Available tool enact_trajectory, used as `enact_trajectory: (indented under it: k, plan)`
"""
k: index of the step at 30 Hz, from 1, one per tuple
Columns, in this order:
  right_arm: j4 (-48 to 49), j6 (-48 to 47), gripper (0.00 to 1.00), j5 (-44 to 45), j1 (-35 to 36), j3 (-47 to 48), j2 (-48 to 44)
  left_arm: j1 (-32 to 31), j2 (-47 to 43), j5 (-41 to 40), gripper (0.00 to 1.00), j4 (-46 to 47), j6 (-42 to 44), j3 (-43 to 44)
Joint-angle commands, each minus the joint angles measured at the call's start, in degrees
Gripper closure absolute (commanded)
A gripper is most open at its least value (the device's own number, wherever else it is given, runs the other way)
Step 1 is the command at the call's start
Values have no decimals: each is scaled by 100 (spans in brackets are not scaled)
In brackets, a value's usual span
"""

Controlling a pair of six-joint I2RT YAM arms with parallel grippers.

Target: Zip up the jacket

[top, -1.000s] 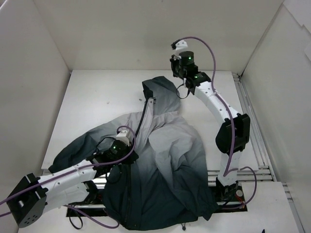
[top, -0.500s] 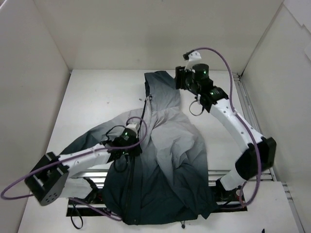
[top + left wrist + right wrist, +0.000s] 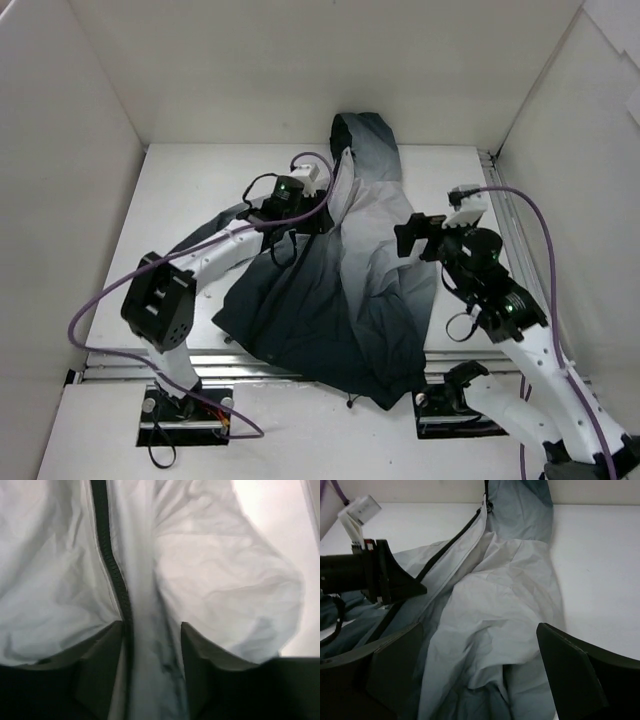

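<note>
Comparing with a second ago, the jacket (image 3: pixel 350 290) has slid up the table (image 3: pixel 190 190), and its hood now lies against the back wall (image 3: pixel 300 80). The left gripper (image 3: pixel 151 627) has followed the zipper (image 3: pixel 112 565) to the pale chest and stands part open. The right gripper (image 3: pixel 480 627) (wide open, empty) has drawn back beside the jacket. Only the left wrist view shows the zipper running between the fingers (image 3: pixel 100 670).

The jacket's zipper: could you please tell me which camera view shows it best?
The left wrist view shows it best: the zipper runs close up, a sharp dark toothed line on pale fabric. The right wrist view shows a longer stretch, thinner and farther off. The top view barely shows it.
</note>
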Motion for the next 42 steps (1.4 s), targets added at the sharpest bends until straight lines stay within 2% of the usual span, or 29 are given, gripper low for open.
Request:
enact_trajectory:
  k: [1,5,7,8,10,14,18,22,26,32,42]
  plan:
    - [-150,167,2,238,-24,-150,-561,-223,-1057,-231,52,153,451,266]
    - [-431,246,2,352,-24,-378,-1125,-329,-2201,-925,23,-110,558,-514]
    - [-501,237,2,413,-33,-440,-1388,-329,-2992,-1206,18,-461,584,-823]
    - [-580,255,2,483,-33,-458,-1459,-329,-3238,-1729,10,-602,619,-1103]
    - [-660,308,2,615,-50,-475,-1634,-268,-4099,-2302,1,-1024,663,-1385]
    - [-730,273,2,704,-41,-625,-1872,-214,-5714,-3288,0,-1814,664,-2089]
    - [-730,264,2,827,-33,-818,-2127,-162,-6930,-4272,0,-2744,567,-2555]
    - [-748,308,2,985,-50,-958,-2286,-162,-8106,-4713,0,-3344,444,-3020]
    - [-748,334,2,1073,-32,-1029,-2365,-162,-8740,-4978,0,-3521,382,-3294]
    - [-739,352,2,1275,-24,-1055,-2295,-162,-8936,-5163,0,-3284,496,-3408]
    - [-748,352,2,1328,-33,-1073,-2347,-162,-8690,-5136,0,-3213,523,-3417]
